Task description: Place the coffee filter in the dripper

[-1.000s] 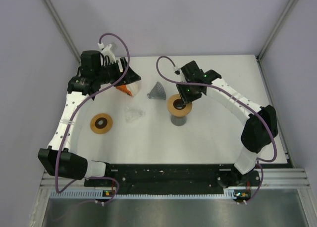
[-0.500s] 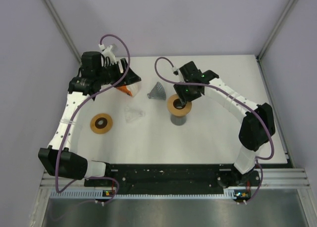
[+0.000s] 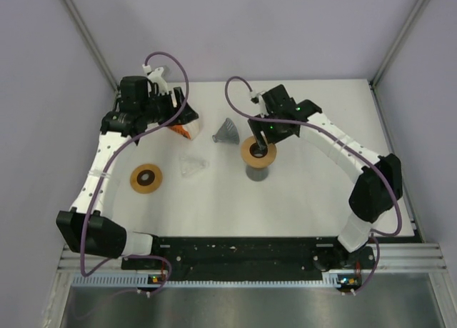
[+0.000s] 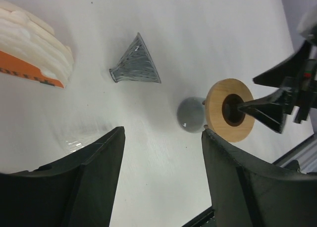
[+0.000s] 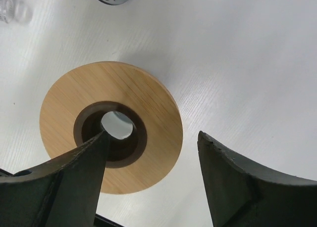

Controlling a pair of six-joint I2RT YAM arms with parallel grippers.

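A stack of white coffee filters (image 3: 183, 130) with an orange label lies at the back left, and shows in the left wrist view (image 4: 30, 45). A grey ribbed cone dripper (image 3: 227, 131) lies on its side beside it, also in the left wrist view (image 4: 136, 65). My left gripper (image 3: 187, 118) is open and empty above the filters; its open jaws (image 4: 163, 133) frame bare table. My right gripper (image 3: 261, 143) is open over a wooden ring (image 5: 148, 113). One finger (image 5: 79, 172) is at the ring's hole, the other outside its rim.
The wooden ring (image 3: 257, 152) sits on a grey cup (image 4: 192, 114) at mid table. A clear glass dripper (image 3: 191, 164) lies left of it. A second wooden ring (image 3: 146, 178) lies flat at the left. Side walls close in the table.
Both arms have shifted only slightly. The right gripper stays over the wooden ring and the left stays over the filters. Nothing was taken hold of.
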